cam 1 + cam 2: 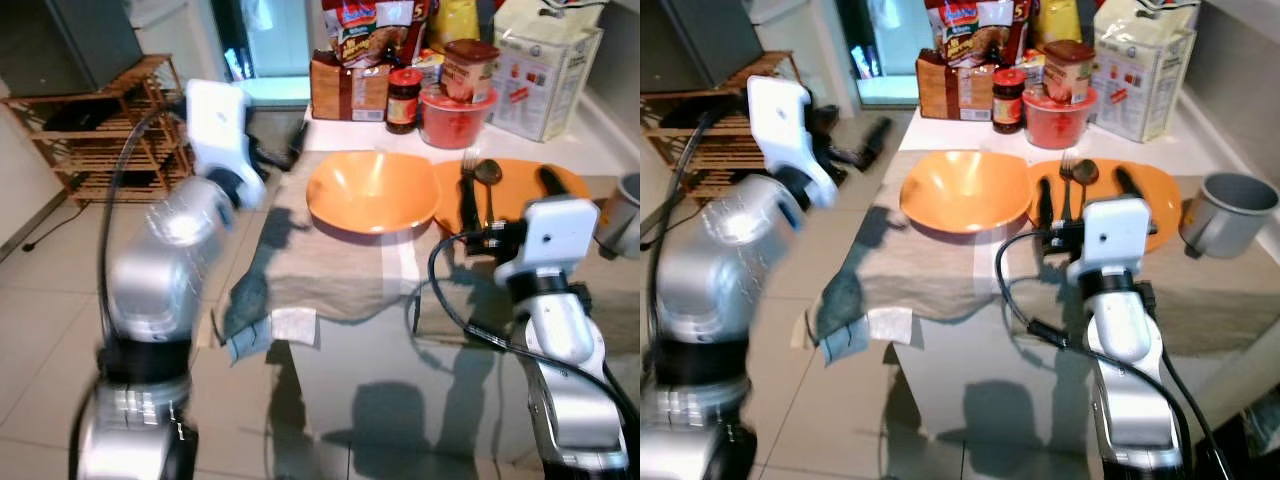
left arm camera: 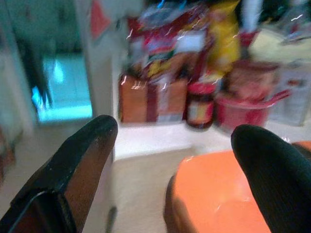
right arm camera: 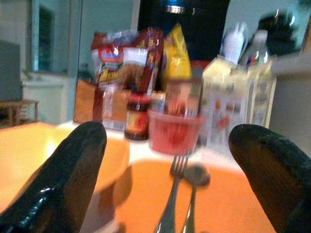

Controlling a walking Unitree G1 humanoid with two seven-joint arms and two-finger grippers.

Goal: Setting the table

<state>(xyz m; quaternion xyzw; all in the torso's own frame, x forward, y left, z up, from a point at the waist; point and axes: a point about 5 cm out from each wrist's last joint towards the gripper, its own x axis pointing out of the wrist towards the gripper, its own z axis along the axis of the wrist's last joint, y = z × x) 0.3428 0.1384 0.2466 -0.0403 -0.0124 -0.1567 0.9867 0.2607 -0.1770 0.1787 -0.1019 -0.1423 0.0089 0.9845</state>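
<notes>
Right eye view is showing an orange plate (image 1: 1150, 195) lying on a beige cloth (image 1: 940, 265) in front of the groceries, with a fork (image 1: 1066, 185) and a spoon resting on it. Both utensils are lying side by side with their long axes running away from the robot; the fork's tines and the spoon's bowl are pointing toward the groceries at the back. An orange bowl (image 1: 965, 190) is sitting upright just beside the plate, on the robot's left, its rim touching or nearly touching the plate's edge. The right gripper (image 3: 167, 160) is hovering over the plate's near edge with its fingers spread wide and nothing between them. The left gripper (image 2: 175, 160) is hanging near the bowl's left side, also spread apart and empty, aiming toward the packages. A grey metal cup (image 1: 1225, 212) is standing on the cloth to the plate's right. Behind them, a dark-lidded jar (image 1: 1008, 100), a red tub (image 1: 1058, 115) and snack bags (image 1: 975, 40) are crowding the counter; their labels are too blurred to read.
</notes>
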